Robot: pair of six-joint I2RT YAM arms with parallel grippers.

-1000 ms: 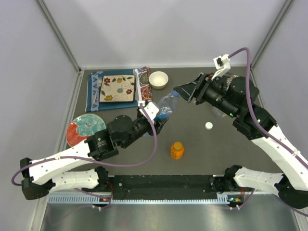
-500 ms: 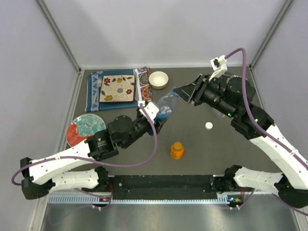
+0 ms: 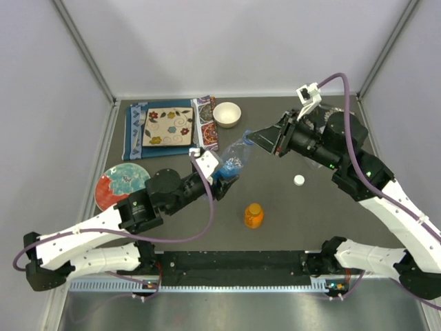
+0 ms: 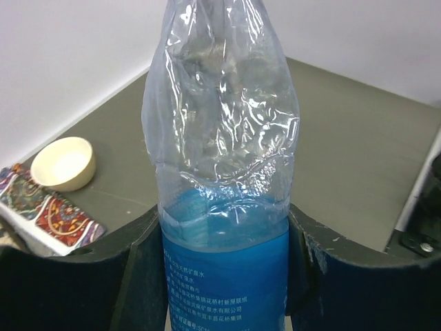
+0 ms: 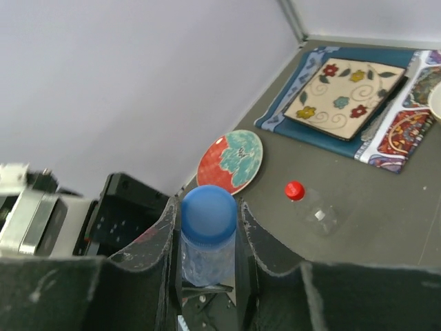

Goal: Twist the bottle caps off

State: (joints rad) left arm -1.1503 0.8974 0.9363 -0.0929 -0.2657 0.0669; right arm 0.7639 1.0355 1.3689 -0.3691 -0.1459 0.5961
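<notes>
The left pincer clamps the blue-tinted bottle while the right pincer squeezes its blue cap.

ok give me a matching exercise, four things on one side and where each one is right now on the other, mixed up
Things:
1. blue cap
2. white cap
3. orange bottle
4. blue bottle

Where:
A. standing upright on its own on the table
B. gripped round its labelled body by the left gripper
C. pinched by the right gripper, on top of its bottle
D. lying loose on the table, on no bottle

Pairs: 1-C, 2-D, 3-A, 4-B
</notes>
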